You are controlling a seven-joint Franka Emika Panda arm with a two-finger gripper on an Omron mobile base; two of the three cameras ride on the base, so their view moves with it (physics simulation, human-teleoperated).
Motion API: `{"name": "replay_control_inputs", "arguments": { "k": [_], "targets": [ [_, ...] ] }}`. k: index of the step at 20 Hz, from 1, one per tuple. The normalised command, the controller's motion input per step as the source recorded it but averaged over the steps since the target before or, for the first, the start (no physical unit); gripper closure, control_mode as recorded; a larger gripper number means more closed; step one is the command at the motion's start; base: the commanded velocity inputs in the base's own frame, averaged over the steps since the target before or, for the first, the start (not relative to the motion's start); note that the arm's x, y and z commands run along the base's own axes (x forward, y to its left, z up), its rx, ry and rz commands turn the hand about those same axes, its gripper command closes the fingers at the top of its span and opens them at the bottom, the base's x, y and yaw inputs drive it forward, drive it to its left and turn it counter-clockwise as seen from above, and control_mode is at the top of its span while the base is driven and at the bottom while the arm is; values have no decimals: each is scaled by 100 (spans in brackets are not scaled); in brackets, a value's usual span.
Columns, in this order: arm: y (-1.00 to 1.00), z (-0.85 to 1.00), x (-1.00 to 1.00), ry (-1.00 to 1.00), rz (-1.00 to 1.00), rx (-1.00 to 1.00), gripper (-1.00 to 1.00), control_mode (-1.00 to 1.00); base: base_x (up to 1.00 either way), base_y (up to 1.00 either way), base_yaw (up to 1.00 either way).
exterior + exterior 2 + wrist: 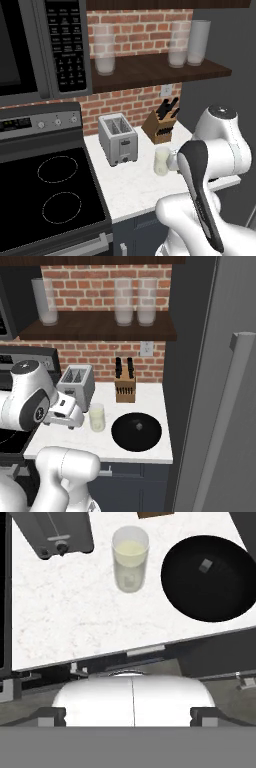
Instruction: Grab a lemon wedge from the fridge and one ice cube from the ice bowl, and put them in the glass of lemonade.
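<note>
The glass of lemonade point(161, 161) point(97, 417) point(130, 558) stands upright on the white counter point(65, 617), in front of the toaster. To its right sits the black ice bowl point(125, 438) point(220, 597) holding one small ice cube point(139, 426) point(205, 564). My gripper point(71, 425) point(128, 717) hovers just in front of the glass, above the counter's front edge. It is open, its fingertips point(50, 717) wide apart with nothing between them. The fridge point(200, 356) stands shut at the right, its bar handle point(226, 421) facing me. The lemon wedge is hidden.
A silver toaster point(118, 139) point(76, 383) and a knife block point(161, 125) point(125, 387) stand at the back by the brick wall. The black stove point(50, 195) borders the counter on the left. Frosted glasses point(105, 55) stand on the shelf above.
</note>
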Motion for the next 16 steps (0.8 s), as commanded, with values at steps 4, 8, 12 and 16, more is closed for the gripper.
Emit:
{"name": "replay_control_inputs", "arguments": {
  "k": [4,8,12,16],
  "targets": [
    [0,-41,-97,0,14,-3,-100,-100,0,0,0],
    [0,-33,-98,0,13,-2,-100,-100,0,0,0],
    [0,-5,-23,-11,1,-2,-100,-100,0,0,0],
    [0,7,0,-20,0,0,-100,-100,0,0,0]
  ]
}}
